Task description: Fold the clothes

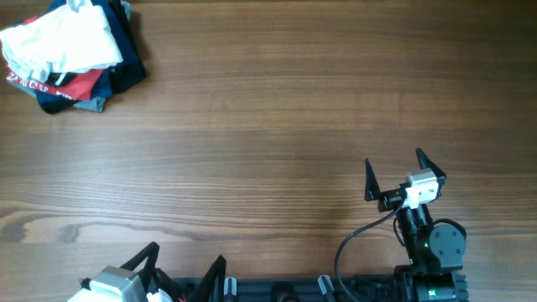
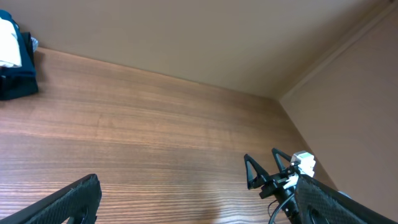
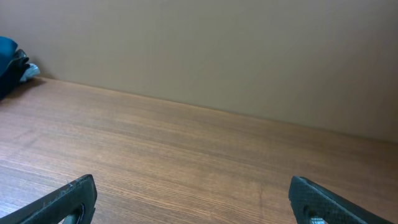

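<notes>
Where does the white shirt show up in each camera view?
Overhead: white shirt lies in the top-left corner.
Left wrist: white shirt is a sliver at the far-left edge.
Right wrist: not clearly in view.
Shared landmark: navy garments under it, on every view's left side.

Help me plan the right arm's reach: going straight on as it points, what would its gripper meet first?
Probably nothing, as far as shown: ahead of the right gripper lies only table, then the wall. The clothes sit far to its left.
</notes>
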Controlling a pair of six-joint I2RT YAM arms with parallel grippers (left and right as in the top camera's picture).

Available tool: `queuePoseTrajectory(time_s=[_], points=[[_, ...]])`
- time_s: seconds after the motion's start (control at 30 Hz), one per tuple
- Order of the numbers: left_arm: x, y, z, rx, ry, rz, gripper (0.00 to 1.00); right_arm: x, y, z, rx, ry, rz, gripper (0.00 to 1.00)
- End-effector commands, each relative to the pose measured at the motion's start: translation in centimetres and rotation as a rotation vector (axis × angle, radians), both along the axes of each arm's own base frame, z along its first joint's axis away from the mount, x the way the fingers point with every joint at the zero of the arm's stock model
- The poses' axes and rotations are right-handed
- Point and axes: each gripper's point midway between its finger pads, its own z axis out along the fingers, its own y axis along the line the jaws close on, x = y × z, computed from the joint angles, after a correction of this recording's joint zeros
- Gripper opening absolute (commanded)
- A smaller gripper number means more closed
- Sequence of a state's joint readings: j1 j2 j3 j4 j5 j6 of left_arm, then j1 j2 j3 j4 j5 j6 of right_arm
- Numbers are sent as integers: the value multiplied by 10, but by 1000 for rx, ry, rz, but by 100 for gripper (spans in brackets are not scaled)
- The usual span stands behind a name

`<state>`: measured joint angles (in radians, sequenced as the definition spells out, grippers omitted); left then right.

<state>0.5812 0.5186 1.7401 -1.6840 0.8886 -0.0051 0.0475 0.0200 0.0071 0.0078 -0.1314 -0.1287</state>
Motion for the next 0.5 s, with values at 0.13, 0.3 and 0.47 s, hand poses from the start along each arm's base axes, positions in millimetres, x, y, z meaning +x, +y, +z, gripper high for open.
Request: queuePoseTrajectory(time_s=[0.13, 0.3, 0.47], points=[[-1, -1, 0, -7, 1, -6, 100, -1, 2, 3, -9, -19, 13, 100], [-1, -1, 0, -7, 1, -6, 100, -1, 2, 3, -10, -19, 13, 100], [1, 7, -3, 19, 10, 35, 100, -1, 2, 3, -9, -18, 13, 100]])
